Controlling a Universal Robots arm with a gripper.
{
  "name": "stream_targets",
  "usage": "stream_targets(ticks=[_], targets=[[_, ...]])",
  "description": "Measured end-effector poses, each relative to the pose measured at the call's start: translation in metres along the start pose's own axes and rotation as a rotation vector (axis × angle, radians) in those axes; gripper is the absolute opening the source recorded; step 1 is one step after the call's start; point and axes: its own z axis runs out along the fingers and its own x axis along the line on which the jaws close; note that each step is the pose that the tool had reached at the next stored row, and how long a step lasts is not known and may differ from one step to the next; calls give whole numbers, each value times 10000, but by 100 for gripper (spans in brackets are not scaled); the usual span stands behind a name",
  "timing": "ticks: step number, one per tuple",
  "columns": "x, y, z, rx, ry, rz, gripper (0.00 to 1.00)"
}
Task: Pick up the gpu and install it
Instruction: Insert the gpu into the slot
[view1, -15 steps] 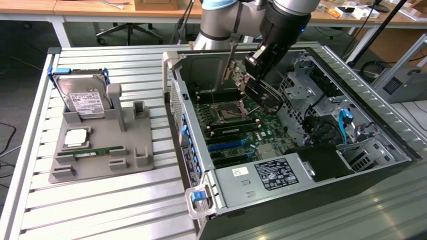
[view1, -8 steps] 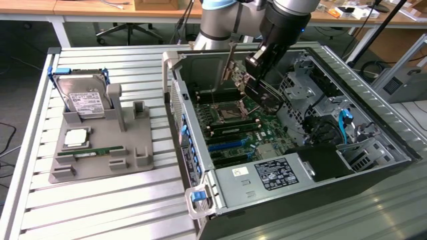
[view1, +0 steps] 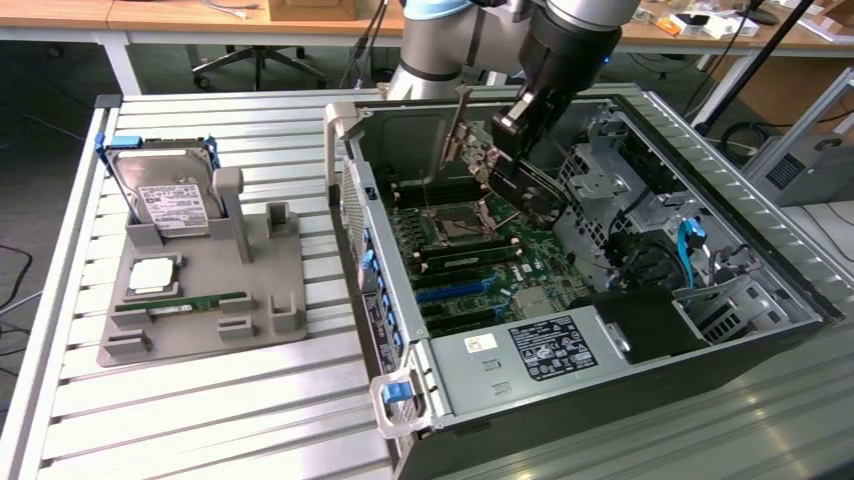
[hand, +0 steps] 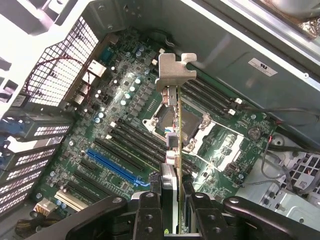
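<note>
The tool (hand: 172, 202) is clamped on the gpu (hand: 173, 130), holding it edge-on above the motherboard (hand: 115, 120) inside the open case (view1: 400, 130). The card's silver bracket (hand: 175, 70) is at one end, away from the fingers. The labels on the power supply (view1: 534, 350) and on the hard drive (view1: 167, 200) are too small to read. The drive stands in the tray (view1: 267, 285) on the tabletop (view1: 200, 415).

Gpu (view1: 531, 192): thin, flat, dark green circuit-board expansion card with a silver metal end bracket (hand: 175, 72). State: lifted, clamped between black fingers (hand: 149, 216) near the middle of the card. Pose: on edge, tilted. Location: inside the open computer case (view1: 400, 115), above the green motherboard (view1: 514, 270) near the processor socket, not seated in any slot.
</note>
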Motion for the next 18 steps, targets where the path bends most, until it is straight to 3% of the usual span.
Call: stream_targets(ticks=[18], targets=[[0,0,3,-15,47,-690,27]])
